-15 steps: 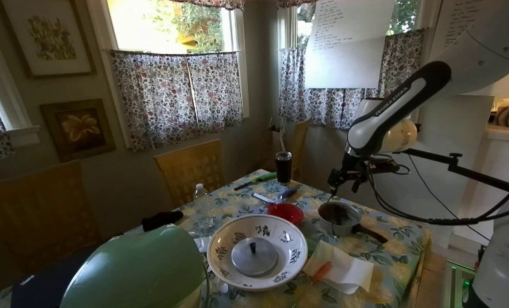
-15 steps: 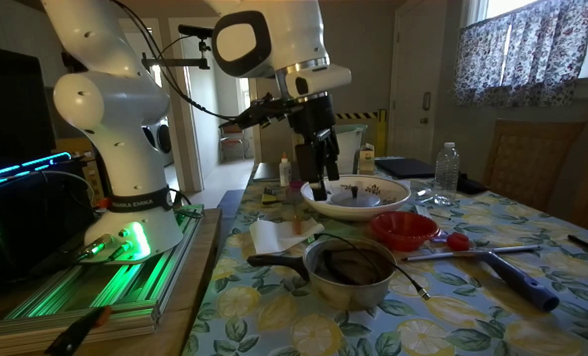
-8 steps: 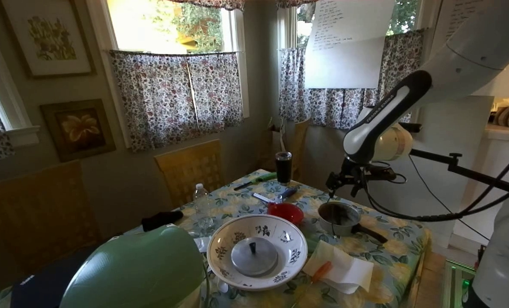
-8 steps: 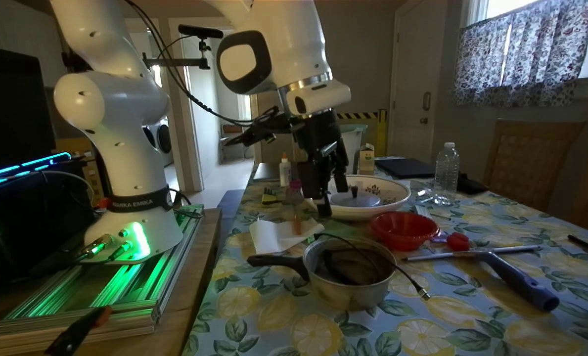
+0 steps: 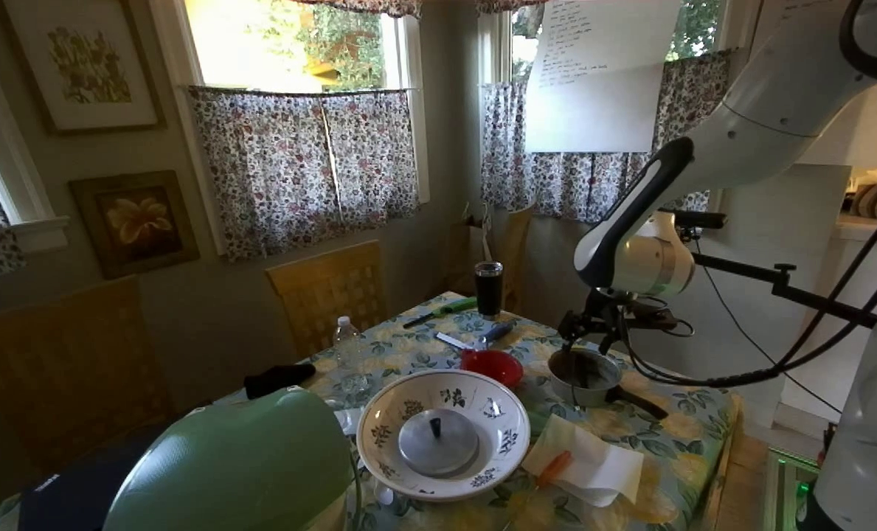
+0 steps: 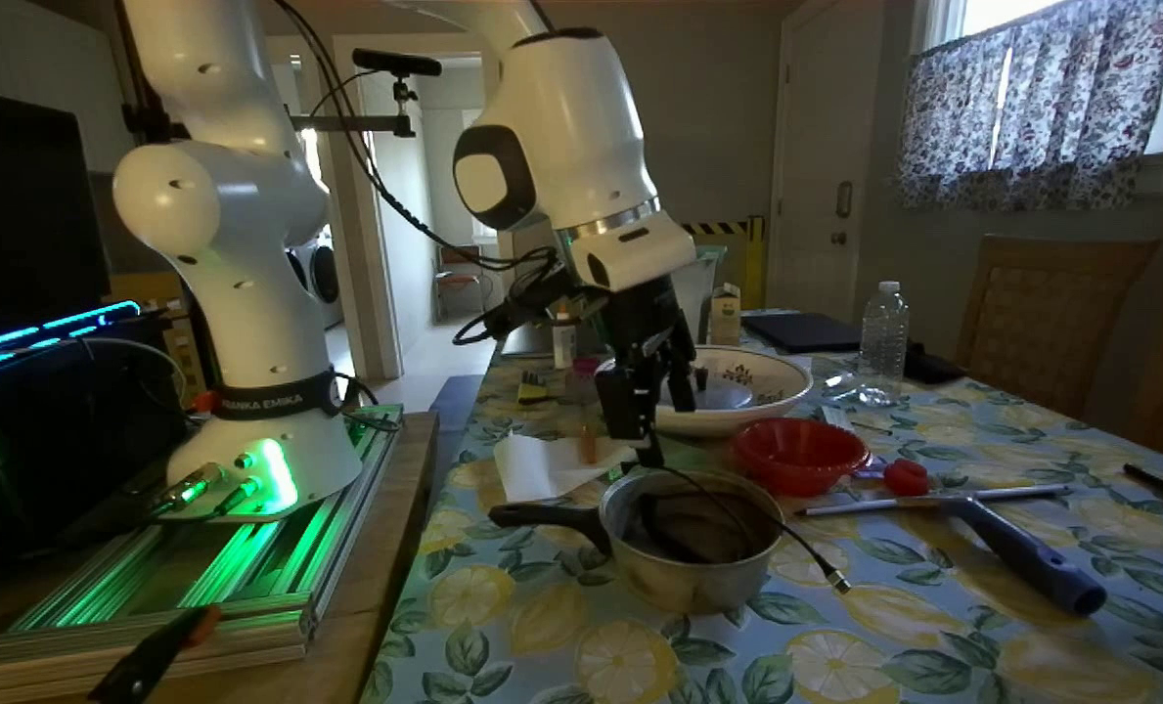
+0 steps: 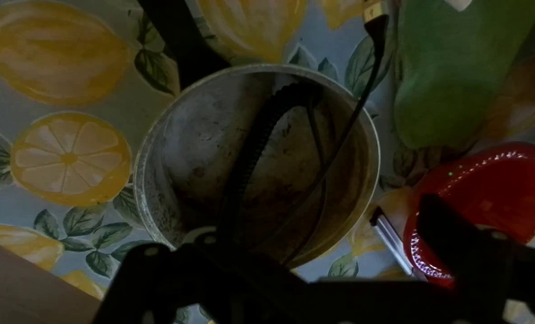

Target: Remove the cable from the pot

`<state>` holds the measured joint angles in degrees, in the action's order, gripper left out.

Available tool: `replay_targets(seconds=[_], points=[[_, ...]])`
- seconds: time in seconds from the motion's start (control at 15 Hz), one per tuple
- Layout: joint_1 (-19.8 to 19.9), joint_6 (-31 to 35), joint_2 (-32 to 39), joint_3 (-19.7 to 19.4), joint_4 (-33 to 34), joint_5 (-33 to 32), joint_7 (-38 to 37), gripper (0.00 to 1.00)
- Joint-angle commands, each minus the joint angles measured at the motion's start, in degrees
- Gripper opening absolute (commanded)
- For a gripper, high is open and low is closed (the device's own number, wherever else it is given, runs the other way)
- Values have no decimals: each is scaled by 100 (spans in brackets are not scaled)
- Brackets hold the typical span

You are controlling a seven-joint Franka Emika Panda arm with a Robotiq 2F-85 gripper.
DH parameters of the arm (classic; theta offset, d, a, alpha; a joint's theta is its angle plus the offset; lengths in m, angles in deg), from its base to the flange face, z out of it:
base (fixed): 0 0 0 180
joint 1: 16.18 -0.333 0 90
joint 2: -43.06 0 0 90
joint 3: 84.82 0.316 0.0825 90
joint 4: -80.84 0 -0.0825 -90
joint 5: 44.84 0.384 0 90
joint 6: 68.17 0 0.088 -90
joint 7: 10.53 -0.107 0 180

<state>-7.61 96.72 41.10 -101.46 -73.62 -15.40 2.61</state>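
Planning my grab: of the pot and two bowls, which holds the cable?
The grey pot: the cable lies partly inside. The white bowl holds a lid; the red bowl shows no cable.

Arm (image 6: 581, 127) bent; wrist (image 6: 640, 256) tilted; end effector (image 6: 666, 432) angled downward, fingers (image 6: 628, 403) apart.

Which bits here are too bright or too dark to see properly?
In an exterior view, part of a window washes out white and yellow; in an exterior view, a green light flares on the robot's base; in the wrist view, the picture is dim, the gripper nearly a black silhouette, and parts of the cable fade into the shadowed pot.
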Motion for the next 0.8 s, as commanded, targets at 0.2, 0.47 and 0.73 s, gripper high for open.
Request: replay_targets(seconds=[0.2, 0.47, 0.73], points=[[-13, 130, 803, 69, 514, 1169, 992, 100], [18, 104, 1175, 170, 770, 1491, 1185, 100], [16, 151, 1511, 264, 933, 1446, 1126, 95]])
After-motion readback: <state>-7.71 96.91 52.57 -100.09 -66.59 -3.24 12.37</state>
